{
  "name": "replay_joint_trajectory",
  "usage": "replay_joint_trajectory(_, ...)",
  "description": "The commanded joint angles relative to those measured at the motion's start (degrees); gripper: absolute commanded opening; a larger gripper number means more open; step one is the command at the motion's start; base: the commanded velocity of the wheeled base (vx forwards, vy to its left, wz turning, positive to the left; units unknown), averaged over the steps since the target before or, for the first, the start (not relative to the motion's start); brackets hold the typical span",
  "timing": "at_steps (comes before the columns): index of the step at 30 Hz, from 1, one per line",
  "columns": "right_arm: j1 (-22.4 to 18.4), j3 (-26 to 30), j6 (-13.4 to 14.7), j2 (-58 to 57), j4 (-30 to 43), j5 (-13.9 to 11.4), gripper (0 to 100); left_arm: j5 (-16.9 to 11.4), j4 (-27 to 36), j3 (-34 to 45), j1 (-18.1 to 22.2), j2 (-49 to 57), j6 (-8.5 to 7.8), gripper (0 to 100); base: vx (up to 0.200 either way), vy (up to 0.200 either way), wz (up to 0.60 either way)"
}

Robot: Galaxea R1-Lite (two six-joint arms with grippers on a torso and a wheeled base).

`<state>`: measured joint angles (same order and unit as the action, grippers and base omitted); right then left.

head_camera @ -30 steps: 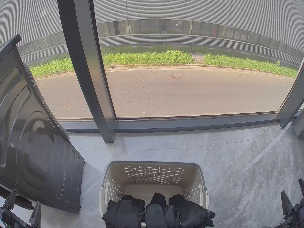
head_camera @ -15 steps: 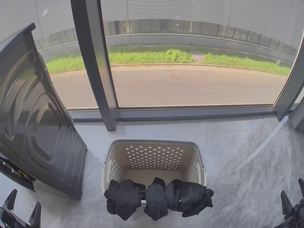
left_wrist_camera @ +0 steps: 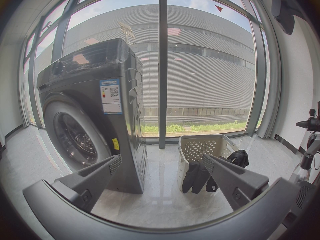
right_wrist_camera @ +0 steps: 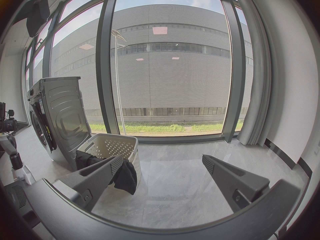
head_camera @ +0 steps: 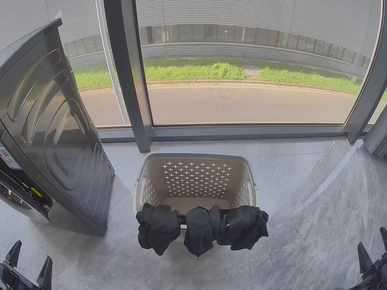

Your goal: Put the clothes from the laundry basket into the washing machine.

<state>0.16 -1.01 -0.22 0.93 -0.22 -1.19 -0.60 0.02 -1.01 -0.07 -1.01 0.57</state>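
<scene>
Nearby, washing machine, perhaps open, flanks laundry basket by window; left gripper, right gripper spread.

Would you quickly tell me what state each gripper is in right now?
Left gripper: open, jaws apart, holding nothing.
Right gripper: open, jaws apart, holding nothing.

basket top open | clothes over near rim | washer L | floor R free
</scene>
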Motion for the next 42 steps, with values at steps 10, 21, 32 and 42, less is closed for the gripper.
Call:
replay_joint_trajectory(10, 0.0, 1.0, 0.0, -0.9, 0.0, 0.0, 100, 0.1, 0.0, 0.8, 0.0, 1.0, 0.22, 100, 0.000, 0.060, 0.00)
replay_joint_trajectory(21, 0.0, 1.0, 0.0, -0.9, 0.0, 0.0, 100, 0.2, 0.0, 0.8, 0.0, 1.0, 0.83, 100, 0.000, 0.200, 0.00)
replay_joint_trajectory(32, 0.0, 1.0, 0.0, -0.9, 0.0, 0.0, 100, 0.3, 0.0, 0.8, 0.0, 1.0, 0.83, 100, 0.000, 0.127, 0.00)
replay_joint_trajectory(42, 0.0, 1.0, 0.0, -0.9, 0.0, 0.0, 100, 0.3, 0.0, 0.8, 0.0, 1.0, 0.75, 100, -0.100, 0.000, 0.00)
